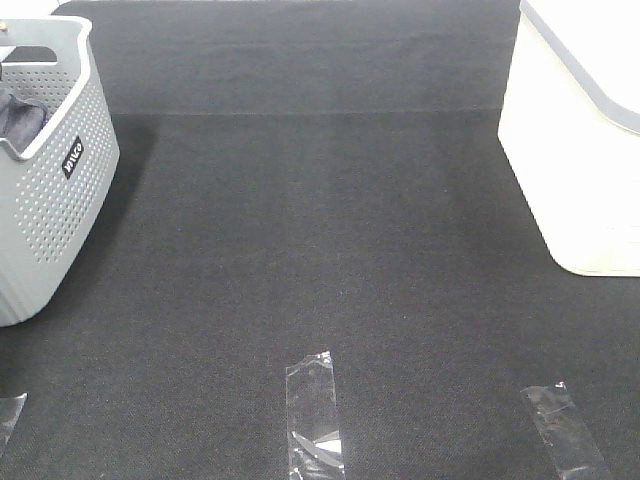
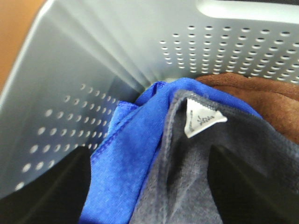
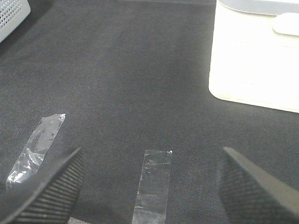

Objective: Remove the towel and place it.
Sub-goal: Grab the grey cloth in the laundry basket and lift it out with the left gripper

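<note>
One slate-grey terry towel [image 2: 187,182], white label [image 2: 202,122] on its hem, bunched in the basket [image 2: 117,42] between the left end effector's [image 2: 147,158] spread fingers, not clamped; long axis can't tell. Blue cloth [image 2: 124,154] and brown cloth [image 2: 261,98] share the basket beside it. Right end effector [image 3: 150,154] gapes wide over the counter [image 3: 117,84], holding nothing.

basket [image 2: 117,37]: perforated grey wall | grey towel [image 2: 187,182]: white label [image 2: 201,119] up, between blue cloth [image 2: 124,158] and brown cloth [image 2: 261,93] | left tool [image 2: 149,151]: jaws spread, straddling towel
</note>
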`<state>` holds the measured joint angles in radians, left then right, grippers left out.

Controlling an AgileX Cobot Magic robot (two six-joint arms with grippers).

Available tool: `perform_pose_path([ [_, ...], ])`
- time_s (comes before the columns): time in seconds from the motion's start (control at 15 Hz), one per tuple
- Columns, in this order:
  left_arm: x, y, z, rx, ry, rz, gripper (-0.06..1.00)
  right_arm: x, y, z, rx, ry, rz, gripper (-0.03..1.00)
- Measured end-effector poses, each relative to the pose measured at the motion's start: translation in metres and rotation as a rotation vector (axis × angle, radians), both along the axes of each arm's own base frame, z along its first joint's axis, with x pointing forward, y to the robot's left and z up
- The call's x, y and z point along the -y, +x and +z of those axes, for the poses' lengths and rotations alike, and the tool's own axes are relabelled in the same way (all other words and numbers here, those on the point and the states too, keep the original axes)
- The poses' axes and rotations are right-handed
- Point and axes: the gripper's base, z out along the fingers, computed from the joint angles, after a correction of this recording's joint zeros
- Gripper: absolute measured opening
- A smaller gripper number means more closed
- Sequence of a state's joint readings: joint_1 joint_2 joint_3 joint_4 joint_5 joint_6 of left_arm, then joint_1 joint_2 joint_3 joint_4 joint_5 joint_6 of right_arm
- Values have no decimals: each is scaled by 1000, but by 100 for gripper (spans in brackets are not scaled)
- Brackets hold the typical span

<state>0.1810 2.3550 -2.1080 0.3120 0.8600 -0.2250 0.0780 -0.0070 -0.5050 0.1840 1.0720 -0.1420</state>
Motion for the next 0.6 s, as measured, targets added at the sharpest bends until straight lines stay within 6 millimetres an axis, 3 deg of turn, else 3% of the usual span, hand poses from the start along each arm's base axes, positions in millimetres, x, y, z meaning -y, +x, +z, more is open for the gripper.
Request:
perform_pose_path([
  [0.4,-1,2,-14,-28,7,-9,56,0,0,0,0,0,0,74],
  [0.6,-1,3,-14,-26,17,-14,26,0,0,0,0,0,0,74],
])
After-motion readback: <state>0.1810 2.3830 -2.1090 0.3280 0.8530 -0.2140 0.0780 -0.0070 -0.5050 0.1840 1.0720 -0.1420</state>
